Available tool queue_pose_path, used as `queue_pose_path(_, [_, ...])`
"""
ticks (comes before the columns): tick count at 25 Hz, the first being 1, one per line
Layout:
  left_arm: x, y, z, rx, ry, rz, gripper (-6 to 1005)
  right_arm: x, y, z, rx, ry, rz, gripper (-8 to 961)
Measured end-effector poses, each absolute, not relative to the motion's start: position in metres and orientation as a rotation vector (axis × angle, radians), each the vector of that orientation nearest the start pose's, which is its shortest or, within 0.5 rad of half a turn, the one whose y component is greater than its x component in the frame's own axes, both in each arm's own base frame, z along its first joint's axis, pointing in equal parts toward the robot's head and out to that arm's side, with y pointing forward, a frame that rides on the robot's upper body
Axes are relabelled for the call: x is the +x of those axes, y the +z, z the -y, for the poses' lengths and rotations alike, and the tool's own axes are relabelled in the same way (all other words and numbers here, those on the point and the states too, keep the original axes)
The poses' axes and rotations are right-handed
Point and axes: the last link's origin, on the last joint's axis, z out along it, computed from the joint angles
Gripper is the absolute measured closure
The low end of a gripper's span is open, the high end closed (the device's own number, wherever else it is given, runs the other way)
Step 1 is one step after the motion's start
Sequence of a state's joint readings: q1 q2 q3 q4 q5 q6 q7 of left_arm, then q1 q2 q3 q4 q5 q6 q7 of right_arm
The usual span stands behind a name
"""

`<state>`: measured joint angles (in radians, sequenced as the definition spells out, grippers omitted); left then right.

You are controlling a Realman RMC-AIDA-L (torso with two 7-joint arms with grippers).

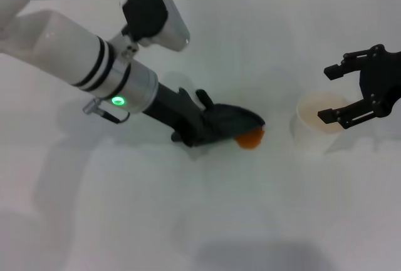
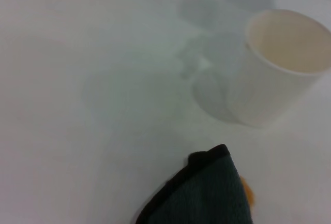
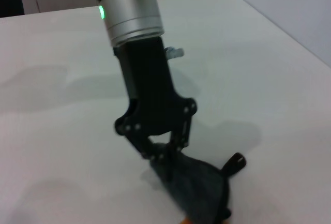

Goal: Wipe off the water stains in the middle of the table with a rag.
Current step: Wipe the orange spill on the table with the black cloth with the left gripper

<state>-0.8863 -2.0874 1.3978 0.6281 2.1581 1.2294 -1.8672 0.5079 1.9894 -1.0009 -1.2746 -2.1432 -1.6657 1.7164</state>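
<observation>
Half done, roughly: rag (image 1: 229, 122) is down mid-surface (image 1: 125, 221), touching the water stains (image 1: 250, 139), which are still orange and visible.
Left pincer (image 1: 210, 124): clamped on the rag.
Right pincer (image 1: 343, 93): fingers apart, hovering over a paper cup (image 1: 316, 124).
Left to do: the actual wiping.

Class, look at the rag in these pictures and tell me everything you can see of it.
The rag is a soft, dark green-black cloth with a black bound edge and a small loop tab. The left tool grips it and holds it crumpled on the white table. Its front edge partly covers the orange stain. A white paper cup stands apart to its right.
</observation>
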Motion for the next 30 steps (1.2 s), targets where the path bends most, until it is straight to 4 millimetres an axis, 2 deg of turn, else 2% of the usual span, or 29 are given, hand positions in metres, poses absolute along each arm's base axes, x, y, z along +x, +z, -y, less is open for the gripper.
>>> queue_pose_path(4, [-0.164,-0.102,-0.363,-3.132,0.221,0.401,914,0.206,0.072,-0.349,-2.858,0.071,-0.239,82])
queue_pose_path(8, [-0.168,-0.105,-0.360,-3.138,0.250,0.396,914,0.206,0.071,-0.351,-2.847,0.077,-0.241,82])
queue_pose_path(12, [-0.177,-0.107,-0.368,-3.073,0.256,0.455,915,0.204,0.068,-0.354,-2.839,0.083,-0.237,82])
queue_pose_path(13, [-0.181,-0.105,-0.377,-3.020,0.244,0.501,915,0.204,0.068,-0.354,-2.838,0.083,-0.236,82])
queue_pose_path(19, [-0.192,-0.088,-0.400,-2.866,0.224,0.566,916,0.203,0.067,-0.355,-2.841,0.084,-0.229,82])
queue_pose_path(24, [-0.191,-0.080,-0.412,-2.802,0.164,0.588,913,0.203,0.066,-0.355,-2.841,0.083,-0.221,82])
queue_pose_path(30, [-0.179,-0.086,-0.416,-2.809,0.160,0.510,907,0.203,0.065,-0.355,-2.844,0.083,-0.210,82])
